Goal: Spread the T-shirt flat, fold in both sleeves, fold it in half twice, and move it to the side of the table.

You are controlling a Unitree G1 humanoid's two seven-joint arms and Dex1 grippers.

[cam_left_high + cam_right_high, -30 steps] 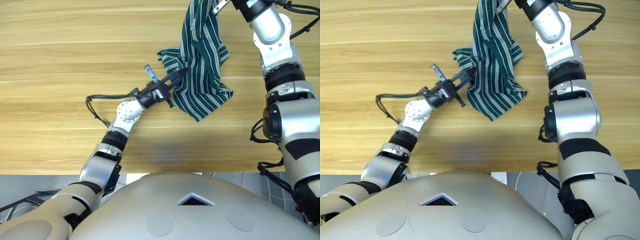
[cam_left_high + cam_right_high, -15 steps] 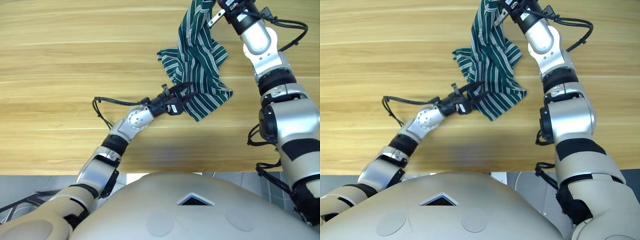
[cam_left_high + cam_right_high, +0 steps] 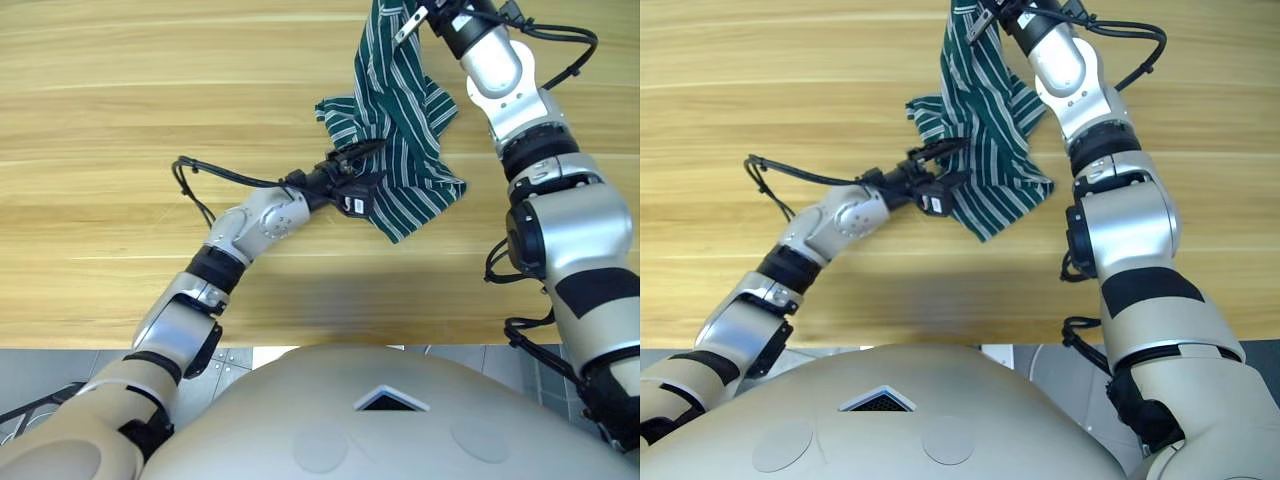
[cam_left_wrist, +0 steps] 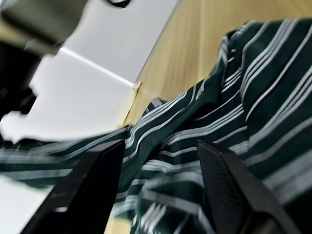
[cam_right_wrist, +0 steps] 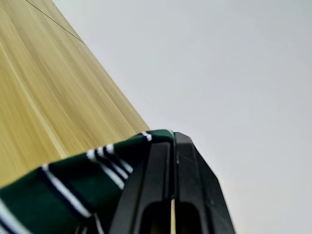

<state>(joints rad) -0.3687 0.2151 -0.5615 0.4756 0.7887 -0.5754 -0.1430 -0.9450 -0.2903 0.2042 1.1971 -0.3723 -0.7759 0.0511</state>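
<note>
The green T-shirt (image 3: 405, 150) with white stripes hangs bunched from my right gripper (image 3: 415, 15), which is shut on its top edge high over the far side of the table. In the right wrist view the cloth (image 5: 58, 195) is pinched between the closed fingers (image 5: 161, 185). The shirt's lower part rests crumpled on the wood. My left gripper (image 3: 368, 172) is at the shirt's left edge, low over the table. It is open, and striped cloth (image 4: 234, 112) lies between and beyond its two black fingers (image 4: 87, 190).
The wooden table (image 3: 120, 130) stretches wide to the left of the shirt and in front of it. Its near edge runs just in front of my body. A black cable (image 3: 215, 180) loops beside my left forearm.
My left gripper has shifted right and turned, pushing in against the shirt's left edge. My right gripper has carried the shirt's top a little to the left.
</note>
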